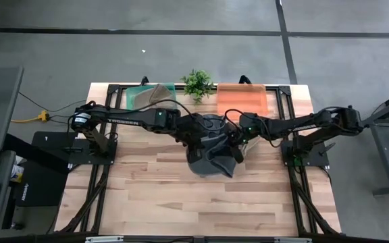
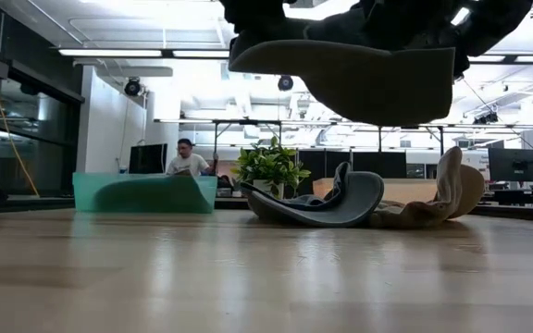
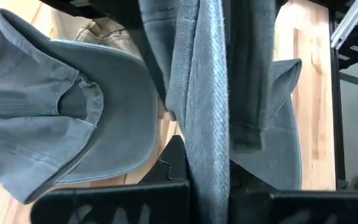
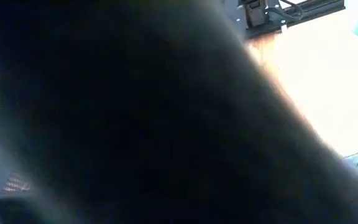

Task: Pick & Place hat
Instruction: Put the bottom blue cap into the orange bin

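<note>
Pale wooden slatted counter [image 1: 181, 196]: bare in front. Grey-blue denim baseball cap [image 1: 211, 156]: held above counter centre. Left gripper [image 1: 196, 138]: jaws closed on the hat's fabric. Right gripper [image 1: 236, 145]: beside the hat, jaws half open, closing. Grip to be confirmed before carrying.

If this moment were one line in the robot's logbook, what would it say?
left gripper: shut on grey hat, lifted above table | right gripper: at hat, grip unclear | tan hat: lying on table
</note>
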Controlling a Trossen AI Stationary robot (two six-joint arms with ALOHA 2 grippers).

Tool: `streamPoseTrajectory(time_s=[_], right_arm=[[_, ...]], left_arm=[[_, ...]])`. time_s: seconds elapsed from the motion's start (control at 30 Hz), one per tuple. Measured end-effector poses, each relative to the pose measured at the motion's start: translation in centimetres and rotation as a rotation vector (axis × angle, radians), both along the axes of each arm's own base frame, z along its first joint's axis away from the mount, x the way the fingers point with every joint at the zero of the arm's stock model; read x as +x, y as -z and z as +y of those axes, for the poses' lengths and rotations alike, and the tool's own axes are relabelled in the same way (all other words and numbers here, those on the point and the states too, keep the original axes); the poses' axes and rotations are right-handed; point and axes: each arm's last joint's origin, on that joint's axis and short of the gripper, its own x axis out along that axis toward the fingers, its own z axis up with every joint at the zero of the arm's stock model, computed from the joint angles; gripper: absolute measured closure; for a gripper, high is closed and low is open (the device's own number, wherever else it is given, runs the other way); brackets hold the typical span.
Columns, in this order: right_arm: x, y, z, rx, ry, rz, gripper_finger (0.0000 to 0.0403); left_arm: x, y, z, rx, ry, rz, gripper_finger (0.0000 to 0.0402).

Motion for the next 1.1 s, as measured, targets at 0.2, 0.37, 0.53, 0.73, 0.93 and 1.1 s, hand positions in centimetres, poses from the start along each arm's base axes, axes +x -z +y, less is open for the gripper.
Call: streamPoseTrajectory(time_s=[0.2,0.37,0.53,0.73,0.93,1.1], right_arm=[[0.0,0.0,0.01,0.0,0.0,0.0,0.0305],[0.0,0.0,0.0,-0.01,0.001,-0.004,0.0392],[0.01,-0.05,0.02,-0.035,-0.011,-0.02,0.0398],[0.23,-0.49,0.0,-0.043,-0.014,-0.031,0.04],[0.52,-0.96,-0.04,-0.064,-0.016,-0.007,0.0401],[0.52,-0.76,-0.15,-0.078,0.02,0.038,0.0402]], left_arm=[[0.0,0.0,0.01,0.002,-0.002,0.0,0.0402],[0.0,0.0,0.03,0.008,-0.007,-0.001,0.0401],[0.01,0.0,0.11,0.027,-0.024,-0.001,0.04],[0.04,-0.02,0.12,0.034,-0.017,-0.006,0.0342],[0.06,-0.04,0.08,0.039,0.01,-0.01,0.0203],[-0.58,-0.82,0.19,0.066,-0.018,0.014,0.0107]])
